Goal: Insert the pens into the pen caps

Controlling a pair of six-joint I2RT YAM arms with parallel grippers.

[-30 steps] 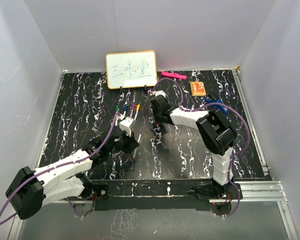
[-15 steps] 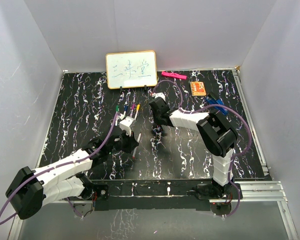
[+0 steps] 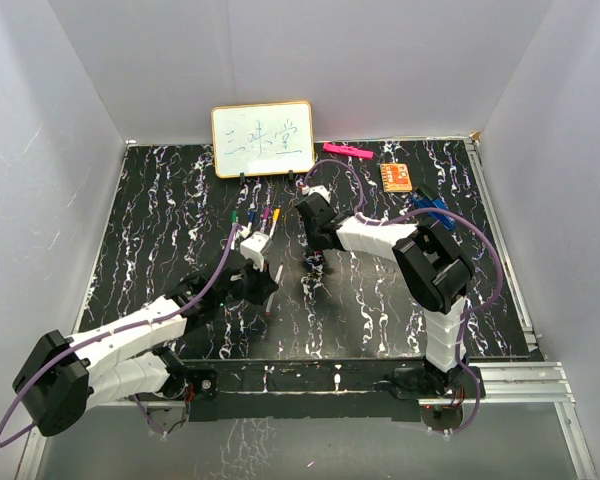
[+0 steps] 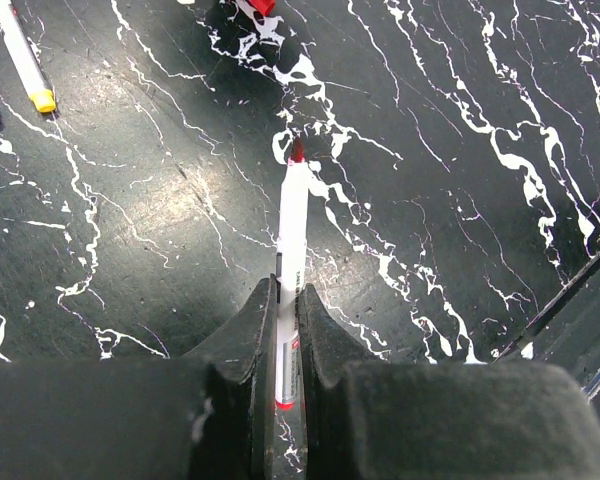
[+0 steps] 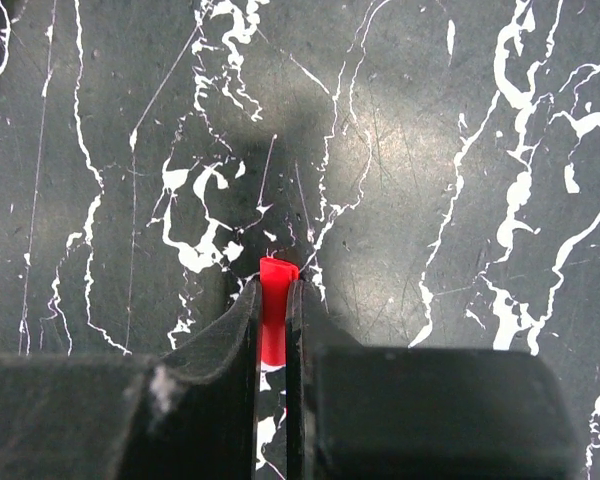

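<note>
My left gripper is shut on a white-barrelled pen. Its red tip points away from me, just above the black marbled table. In the top view this gripper sits left of centre with the pen beside it. My right gripper is shut on a small red pen cap, with the open end of the cap sticking out past the fingertips. In the top view the right gripper hangs just right of the left one. The red cap shows at the top edge of the left wrist view.
Several more pens with coloured ends lie behind the left gripper; one with a yellow end shows in the left wrist view. A whiteboard, a pink bar, an orange card and a blue clip lie at the back.
The right arm has shifted slightly left, toward the left gripper. The left gripper has barely moved and still holds the pen.
</note>
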